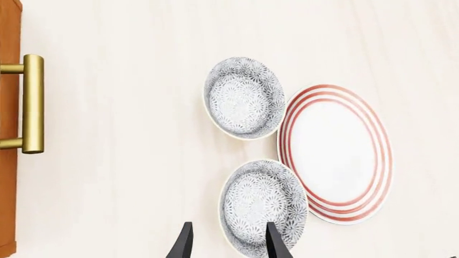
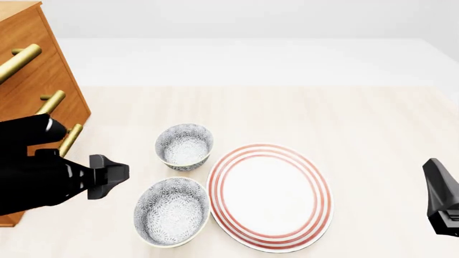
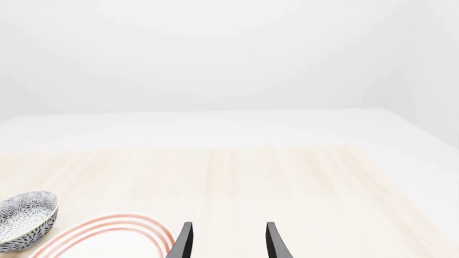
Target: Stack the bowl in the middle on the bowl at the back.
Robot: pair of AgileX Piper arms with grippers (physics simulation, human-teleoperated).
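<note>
Two alike grey-and-white floral bowls stand left of centre. The bowl at the back point(image 2: 184, 146) point(image 1: 244, 98) is the farther one, and it also shows low in the right wrist view point(image 3: 25, 219). The bowl in the middle point(image 2: 172, 211) point(image 1: 263, 207) stands just in front of it, close to the plate. My left gripper point(image 2: 107, 174) point(image 1: 228, 231) hovers left of both bowls, open and holding nothing. My right gripper point(image 2: 441, 196) point(image 3: 226, 231) is at the far right near the front edge, open and empty, well away from the bowls.
A large white plate with red rings point(image 2: 271, 196) point(image 1: 336, 153) lies right of the bowls, almost touching them. A wooden cabinet point(image 2: 32, 80) with brass handles point(image 1: 29, 102) stands at the left, close behind my left arm.
</note>
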